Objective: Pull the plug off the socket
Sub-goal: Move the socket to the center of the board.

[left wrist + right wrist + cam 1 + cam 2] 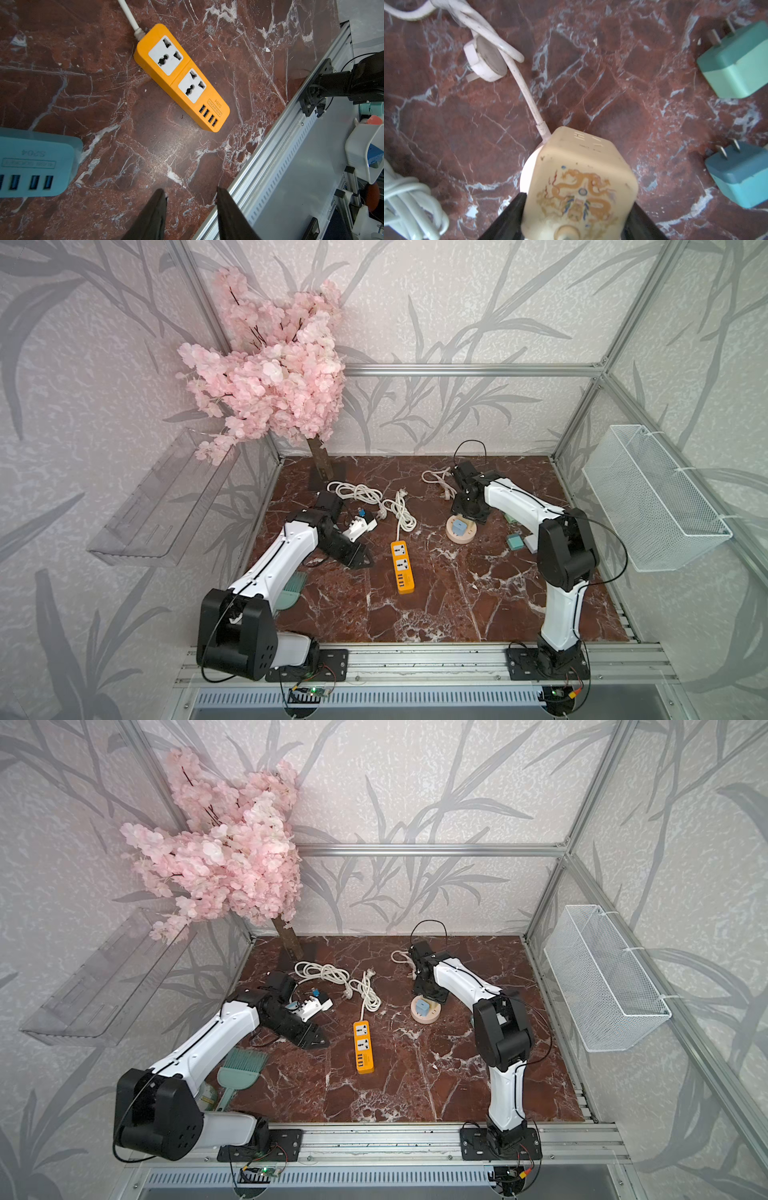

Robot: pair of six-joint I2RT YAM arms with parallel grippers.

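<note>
Above the socket (pixel 457 540), right arm (pixel 519 497) bent, tool (pixel 578 200) clamping plug (pixel 579 166).

1. The worktop (pixel 457 605) is red-brown marble with white veins and fills the lower middle of both top views.
2. At centre, an orange power strip (pixel 402 567) lies flat, with its white cord (pixel 404 510) coiled just above it.
3. Right of centre sits a round beige socket (pixel 460 531). A pale teal adapter (pixel 737 62) and a darker teal adapter (pixel 741 176) lie on their sides near each other.
4. Upper left — a tree trunk (pixel 322 462), a loose white cable (pixel 357 490) and a teal multi-socket (pixel 359 526).
5. Lower left edge — a teal brush (pixel 243 1065).
</note>
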